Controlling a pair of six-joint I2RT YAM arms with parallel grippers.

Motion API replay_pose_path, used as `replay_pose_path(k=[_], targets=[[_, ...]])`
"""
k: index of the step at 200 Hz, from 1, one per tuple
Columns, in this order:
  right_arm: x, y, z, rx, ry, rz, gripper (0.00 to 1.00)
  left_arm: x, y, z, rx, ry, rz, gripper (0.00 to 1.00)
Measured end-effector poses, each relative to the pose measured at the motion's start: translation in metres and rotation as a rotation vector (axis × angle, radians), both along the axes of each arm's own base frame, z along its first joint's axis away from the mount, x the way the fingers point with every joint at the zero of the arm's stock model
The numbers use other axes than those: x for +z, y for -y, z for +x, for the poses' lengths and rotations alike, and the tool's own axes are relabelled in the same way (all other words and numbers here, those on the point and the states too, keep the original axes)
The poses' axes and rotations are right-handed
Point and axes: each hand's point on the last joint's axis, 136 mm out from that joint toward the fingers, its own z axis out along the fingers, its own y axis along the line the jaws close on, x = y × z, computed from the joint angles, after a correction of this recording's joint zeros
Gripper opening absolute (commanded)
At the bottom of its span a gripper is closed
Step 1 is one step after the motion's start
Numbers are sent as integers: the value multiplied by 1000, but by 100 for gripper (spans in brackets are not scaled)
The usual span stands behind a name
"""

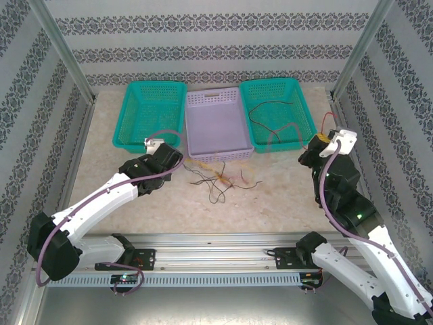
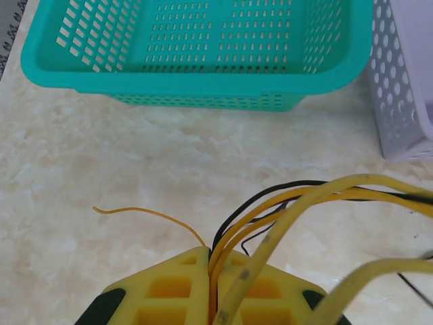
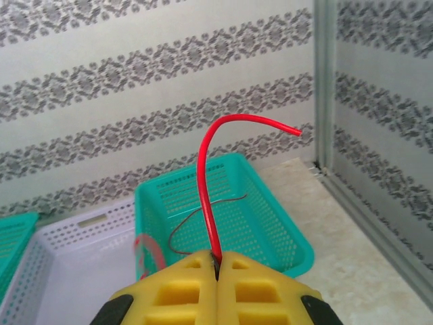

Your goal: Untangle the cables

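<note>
Tangle of thin black and yellow wires (image 1: 218,177) found on pale marbled table (image 1: 135,196), just in front of lavender perforated plastic basket (image 1: 215,125). Reads as the pull-apart step. Clamped in left gripper (image 2: 211,277): yellow and black strands (image 2: 291,196). Pinched in right gripper (image 3: 218,264): one thin red wire (image 3: 206,196), held up near teal mesh basket (image 3: 270,217). Next likely calls for laying the red wire in that teal basket. Grips legible from the wrists; overall layout from overhead.
</note>
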Motion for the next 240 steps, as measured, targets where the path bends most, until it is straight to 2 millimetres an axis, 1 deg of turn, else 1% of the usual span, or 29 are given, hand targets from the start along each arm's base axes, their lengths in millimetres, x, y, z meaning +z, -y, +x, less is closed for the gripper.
replay_pose_path(k=[26, 49, 75, 95, 116, 134, 154, 196, 217, 230, 240], targets=[[6, 17, -7, -80, 20, -21, 0, 0, -5, -2, 12, -7, 20, 0], [12, 25, -12, -116, 37, -29, 0, 0, -7, -2, 18, -8, 21, 0], [21, 22, -8, -108, 44, -28, 0, -1, -6, -2, 16, -14, 13, 0], [25, 13, 6, -100, 29, -46, 0, -4, -1, -2, 2, -25, -14, 0], [24, 6, 27, -111, -5, -92, 0, -5, 4, -3, -12, -35, -39, 0], [20, 4, 52, -125, -49, -118, 0, -6, 9, -2, -27, -39, -64, 0], [16, 9, 86, -148, -99, -124, 0, -7, 15, -1, -42, -39, -89, 0], [5, 27, 154, -162, -184, -85, 0, -6, 24, 1, -73, -38, -127, 0], [-13, 29, 189, -148, -240, -74, 0, -7, 27, 1, -86, -46, -138, 0], [-31, 28, 206, -136, -286, -77, 0, -7, 28, 1, -88, -47, -142, 0], [-49, 26, 219, -126, -333, -82, 0, -7, 30, 1, -86, -44, -157, 0]])
